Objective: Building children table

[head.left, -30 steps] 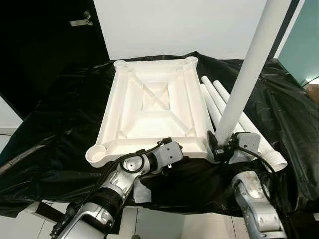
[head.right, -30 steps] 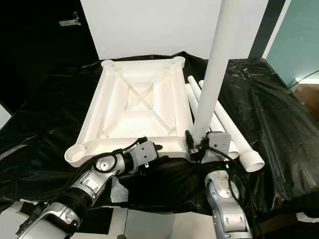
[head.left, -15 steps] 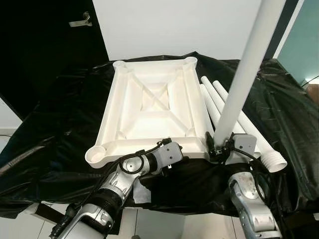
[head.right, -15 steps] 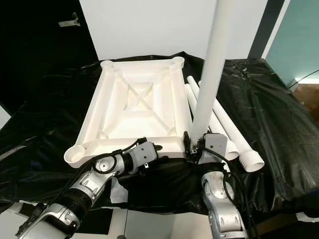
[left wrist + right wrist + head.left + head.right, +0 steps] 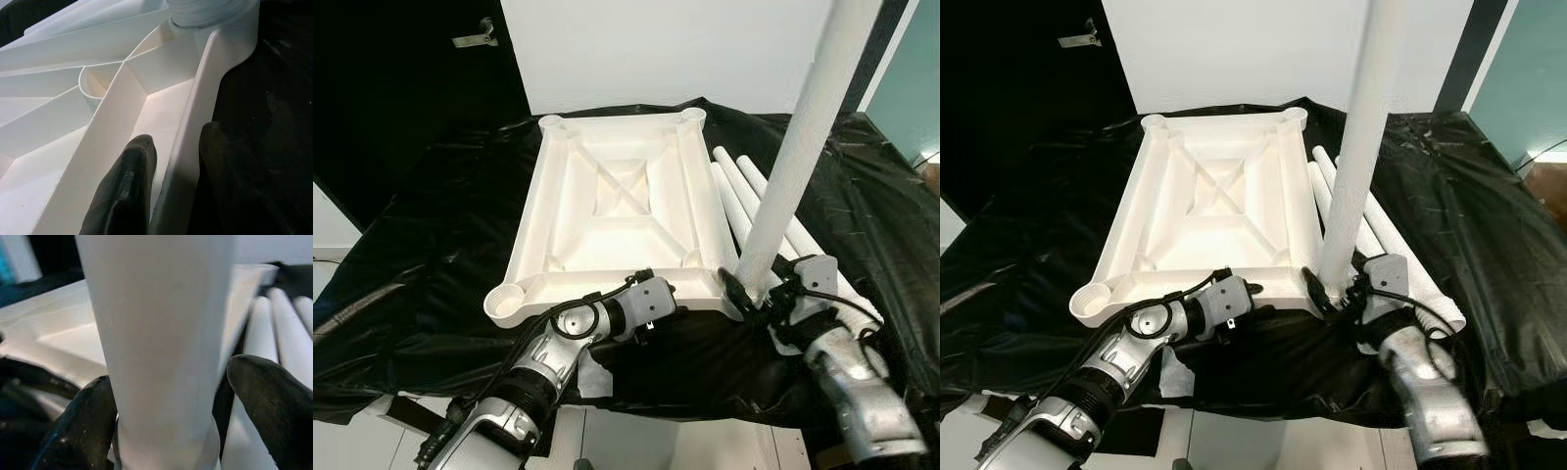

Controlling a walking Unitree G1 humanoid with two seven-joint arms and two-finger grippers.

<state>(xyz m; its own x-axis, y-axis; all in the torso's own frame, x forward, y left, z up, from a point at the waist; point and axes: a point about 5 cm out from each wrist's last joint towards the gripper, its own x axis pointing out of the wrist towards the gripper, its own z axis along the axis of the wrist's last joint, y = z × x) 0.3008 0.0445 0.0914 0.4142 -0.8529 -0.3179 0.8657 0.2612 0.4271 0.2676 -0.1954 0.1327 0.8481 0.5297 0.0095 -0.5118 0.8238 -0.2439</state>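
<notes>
lying upside down on the black plastic sheet (image 5: 431, 215) that covers the counter, the white plastic tabletop (image 5: 617, 211) shows its ribbed underside, with round leg sockets at its corners. the left gripper (image 5: 171, 191) is at the tabletop's near edge, its two black fingers (image 5: 124, 191) clamped over the rim wall, one inside the tray and one outside. the right gripper (image 5: 756, 294) is at the near right corner, its fingers (image 5: 83, 426) open around the base of a white table leg (image 5: 798, 147) that stands nearly upright, leaning slightly to the right, its lower end seated in the near right corner socket. three more spare legs (image 5: 744, 201) lie side by side on the sheet just to the right of the tabletop, running from far to near, partly behind the upright leg. a white wall (image 5: 656, 49) rises beyond the counter's far edge.
</notes>
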